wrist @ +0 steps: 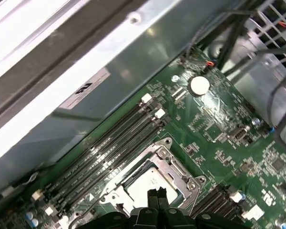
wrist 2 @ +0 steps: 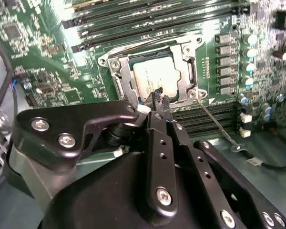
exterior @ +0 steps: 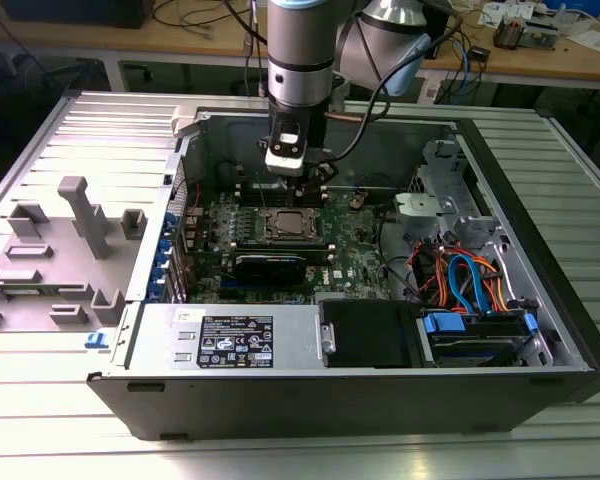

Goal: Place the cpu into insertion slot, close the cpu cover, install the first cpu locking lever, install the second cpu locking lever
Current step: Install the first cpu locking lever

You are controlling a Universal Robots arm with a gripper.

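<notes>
Black gripper (wrist 2: 159,98) vertical above cpu (wrist 2: 155,78)

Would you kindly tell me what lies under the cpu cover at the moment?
Through the window of the cpu cover the silver-grey top of the cpu shows. The frame hides its edges, the chip hides the insertion slot beneath, and the gripper blocks part of it.

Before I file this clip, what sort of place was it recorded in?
Probably an electronics lab or workshop. An opened computer case lies on a ribbed metal table, a robot arm reaches into it, and a cluttered wooden workbench stands behind.
</notes>
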